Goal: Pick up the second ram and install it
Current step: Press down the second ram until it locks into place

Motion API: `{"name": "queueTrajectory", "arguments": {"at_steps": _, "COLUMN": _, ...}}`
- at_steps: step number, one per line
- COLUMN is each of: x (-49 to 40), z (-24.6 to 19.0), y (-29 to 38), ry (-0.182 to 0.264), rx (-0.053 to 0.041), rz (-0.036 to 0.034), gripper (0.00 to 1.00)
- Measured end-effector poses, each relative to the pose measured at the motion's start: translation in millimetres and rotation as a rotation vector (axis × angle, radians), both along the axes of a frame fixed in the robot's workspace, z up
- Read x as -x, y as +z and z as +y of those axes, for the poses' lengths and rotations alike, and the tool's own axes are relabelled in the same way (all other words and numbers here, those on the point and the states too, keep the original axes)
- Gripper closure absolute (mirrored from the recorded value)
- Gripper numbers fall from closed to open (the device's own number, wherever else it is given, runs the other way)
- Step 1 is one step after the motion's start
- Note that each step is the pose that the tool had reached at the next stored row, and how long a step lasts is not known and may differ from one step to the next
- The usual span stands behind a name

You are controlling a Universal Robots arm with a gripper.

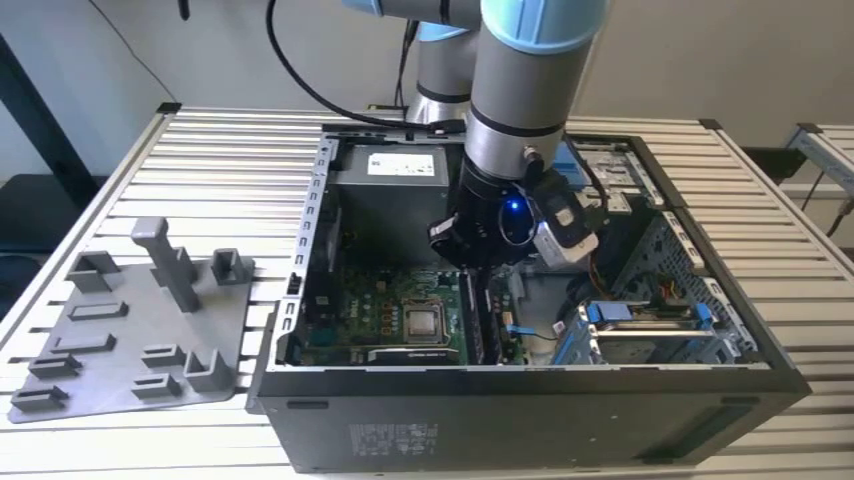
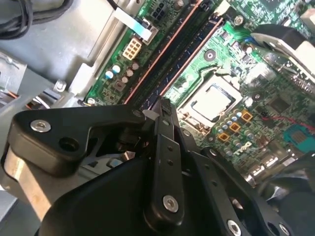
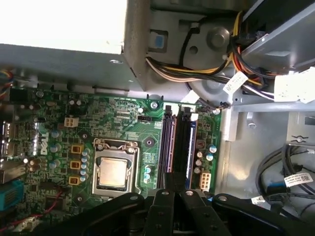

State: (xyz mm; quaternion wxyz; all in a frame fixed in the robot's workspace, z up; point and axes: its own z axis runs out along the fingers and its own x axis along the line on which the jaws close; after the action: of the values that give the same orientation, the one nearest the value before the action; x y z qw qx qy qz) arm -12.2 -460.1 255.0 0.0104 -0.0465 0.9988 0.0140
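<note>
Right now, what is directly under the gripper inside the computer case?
The gripper hangs over the motherboard's memory slots, beside the processor. The slots' near ends are covered by it.

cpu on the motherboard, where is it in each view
Exterior view: the cpu sits just to the exterior view's left of the memory slots.
First wrist view: the cpu lies between the orange components and the memory slots.
Second wrist view: the cpu lies between the same two.
Shared landmark: the memory slots.
</note>
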Motion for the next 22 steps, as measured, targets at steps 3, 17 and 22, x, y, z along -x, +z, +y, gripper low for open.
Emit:
{"name": "queueTrajectory", "arguments": {"at_steps": 3, "x": 0.0, "z": 0.0, "y": 0.0, "ry": 0.055, "rx": 0.0, "rz": 0.0, "gripper": 0.89}}
{"name": "queueTrajectory", "arguments": {"at_steps": 17, "x": 0.0, "z": 0.0, "y": -0.1, "ry": 0.301, "rx": -0.0001, "rz": 0.0, "gripper": 0.89}}
{"name": "queueTrajectory", "arguments": {"at_steps": 22, "x": 0.0, "z": 0.0, "y": -0.1, "ry": 0.378, "rx": -0.0001, "rz": 0.0, "gripper": 0.89}}
